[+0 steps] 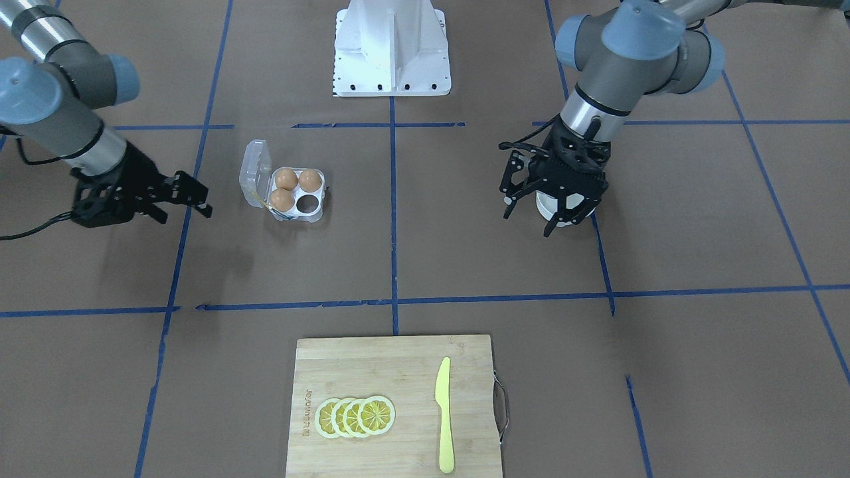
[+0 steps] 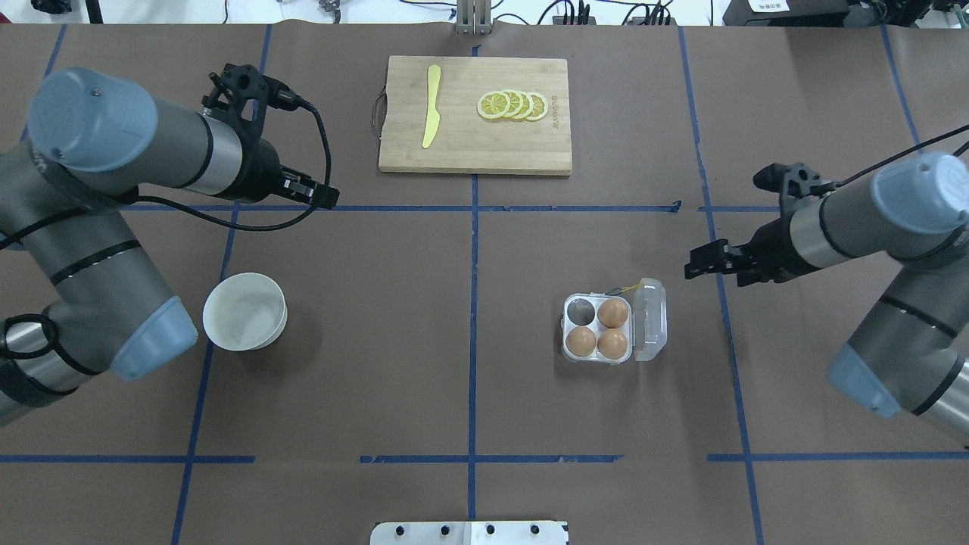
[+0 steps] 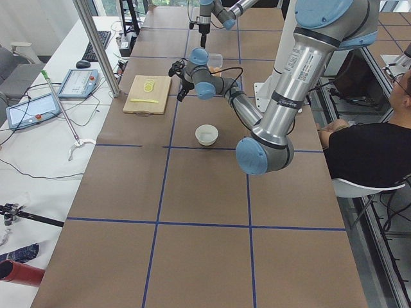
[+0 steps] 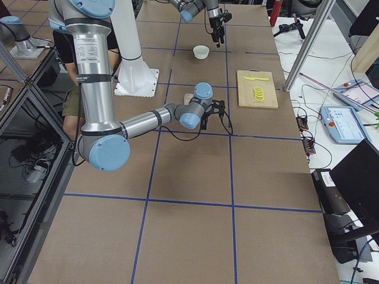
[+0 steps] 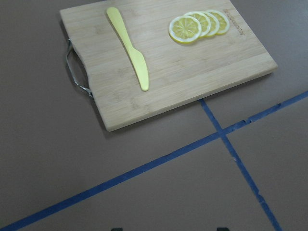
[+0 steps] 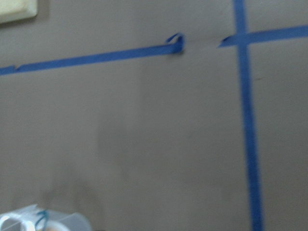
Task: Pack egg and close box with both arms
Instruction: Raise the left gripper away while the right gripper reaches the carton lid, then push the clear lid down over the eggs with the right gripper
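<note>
Three eggs [image 2: 613,344] in open box [image 2: 651,318]; bowl [image 2: 244,310], cutting board [image 2: 469,151] well apart

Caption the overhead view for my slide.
Open box with three eggs and one empty cup; white bowl left, cutting board with lemon slices beyond.

box [image 2: 652,322]: clear glossy plastic | board [image 2: 469,144]: matt wood | table cover [image 2: 378,341]: seemingly paper

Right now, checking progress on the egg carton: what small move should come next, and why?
Probably ease the right gripper toward the open lid of the box to tip it shut: three eggs sit in cups, the bowl looks empty, and that gripper is nearest.
</note>
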You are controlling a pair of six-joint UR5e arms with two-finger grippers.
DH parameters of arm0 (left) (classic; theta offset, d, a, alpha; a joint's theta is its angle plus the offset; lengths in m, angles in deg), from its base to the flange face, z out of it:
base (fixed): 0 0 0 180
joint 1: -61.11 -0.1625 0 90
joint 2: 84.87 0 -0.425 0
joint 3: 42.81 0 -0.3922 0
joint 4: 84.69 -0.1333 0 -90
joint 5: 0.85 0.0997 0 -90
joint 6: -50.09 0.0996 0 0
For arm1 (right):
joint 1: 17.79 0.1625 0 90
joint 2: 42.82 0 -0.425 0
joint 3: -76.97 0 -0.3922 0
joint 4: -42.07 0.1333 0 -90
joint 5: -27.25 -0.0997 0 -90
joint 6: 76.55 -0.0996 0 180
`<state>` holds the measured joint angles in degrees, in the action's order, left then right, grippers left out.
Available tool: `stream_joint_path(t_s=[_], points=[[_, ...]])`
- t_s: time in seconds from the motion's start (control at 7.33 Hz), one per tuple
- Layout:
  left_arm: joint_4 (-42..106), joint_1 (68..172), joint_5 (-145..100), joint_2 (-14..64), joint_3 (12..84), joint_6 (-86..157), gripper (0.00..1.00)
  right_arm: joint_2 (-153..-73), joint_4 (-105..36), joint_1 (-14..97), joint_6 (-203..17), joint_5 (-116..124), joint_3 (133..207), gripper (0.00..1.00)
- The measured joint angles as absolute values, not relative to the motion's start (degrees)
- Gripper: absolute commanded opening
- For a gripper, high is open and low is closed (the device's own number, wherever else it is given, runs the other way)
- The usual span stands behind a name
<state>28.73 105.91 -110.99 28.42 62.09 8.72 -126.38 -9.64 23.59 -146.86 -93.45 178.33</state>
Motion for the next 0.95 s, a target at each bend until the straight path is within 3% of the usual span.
stream_joint_path(t_s=[0.41,0.95], points=[[28.93,109.44,-113.57,25.39,62.83,11.13,0.74,-118.5,-18.29,12.79,-154.49,-85.17,183.63,1.0],[28.99,110.14,-113.87,24.72,62.93,12.28,0.74,-116.35,-31.6,24.05,-146.66,-94.24,188.49,1.0]])
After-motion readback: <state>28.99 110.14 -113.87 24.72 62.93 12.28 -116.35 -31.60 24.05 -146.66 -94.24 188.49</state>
